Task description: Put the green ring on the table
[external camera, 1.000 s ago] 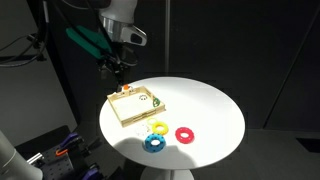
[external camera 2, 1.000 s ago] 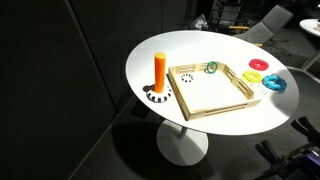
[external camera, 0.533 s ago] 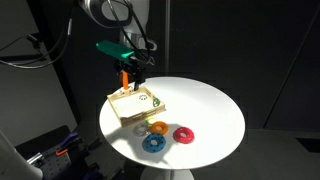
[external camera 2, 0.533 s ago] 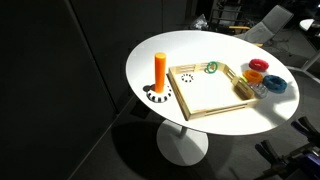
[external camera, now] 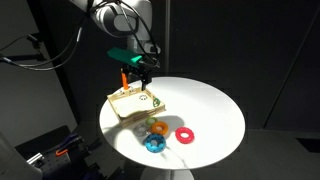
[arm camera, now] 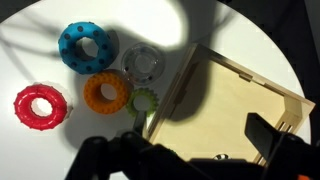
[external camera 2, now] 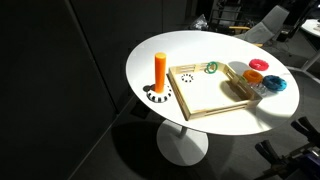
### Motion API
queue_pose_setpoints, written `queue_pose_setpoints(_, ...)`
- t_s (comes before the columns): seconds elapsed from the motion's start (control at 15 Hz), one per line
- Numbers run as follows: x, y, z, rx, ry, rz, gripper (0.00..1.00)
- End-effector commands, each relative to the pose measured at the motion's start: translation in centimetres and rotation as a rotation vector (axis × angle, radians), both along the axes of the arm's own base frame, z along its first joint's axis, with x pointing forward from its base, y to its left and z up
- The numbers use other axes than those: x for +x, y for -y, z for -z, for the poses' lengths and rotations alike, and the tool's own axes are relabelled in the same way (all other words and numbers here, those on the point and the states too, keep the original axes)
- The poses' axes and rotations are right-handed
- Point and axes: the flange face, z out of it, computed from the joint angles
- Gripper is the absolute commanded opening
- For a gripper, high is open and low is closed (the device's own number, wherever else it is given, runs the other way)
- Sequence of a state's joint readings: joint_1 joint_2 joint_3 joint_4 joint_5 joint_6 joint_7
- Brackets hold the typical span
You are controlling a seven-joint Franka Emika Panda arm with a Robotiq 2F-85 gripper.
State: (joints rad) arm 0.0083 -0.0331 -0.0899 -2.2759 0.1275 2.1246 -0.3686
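Observation:
The green ring (external camera 2: pixel 211 68) lies inside the square wooden tray (external camera 2: pixel 196 107), at its far corner, and also shows in an exterior view (external camera: pixel 153 99). The tray rests on the round white table (external camera 2: pixel 160 50). My gripper (external camera: pixel 136 78) hangs over the tray's back edge, to one side of the ring and not touching it. In the wrist view the gripper (arm camera: pixel 185 152) is open and empty over the tray floor (arm camera: pixel 240 95). A bit of the green ring shows at the bottom of the wrist view.
An orange peg (external camera 2: pixel 160 69) stands beside the tray. On the table past the tray lie a blue ring (arm camera: pixel 86 45), an orange ring (arm camera: pixel 106 93), a red ring (arm camera: pixel 40 106), a clear ring (arm camera: pixel 146 64) and a pale green toothed ring (arm camera: pixel 146 101).
My arm has swung from behind the table's edge to over the tray and come lower. The rings and tray have not moved.

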Motion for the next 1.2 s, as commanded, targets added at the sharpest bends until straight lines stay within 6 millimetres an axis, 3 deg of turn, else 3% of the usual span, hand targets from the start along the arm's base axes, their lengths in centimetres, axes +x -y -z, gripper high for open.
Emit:
queue_pose_setpoints(0.0,0.0,0.1,-0.1,0.000,0.000,0.001,1.00)
queue_pose_setpoints(0.4,1.7,-0.5,1.6,-0.033,0.099,0.039,1.00)
queue_pose_setpoints(1.13,6.5,-5.3,9.8,-0.036,0.221,-0.017,1.00)
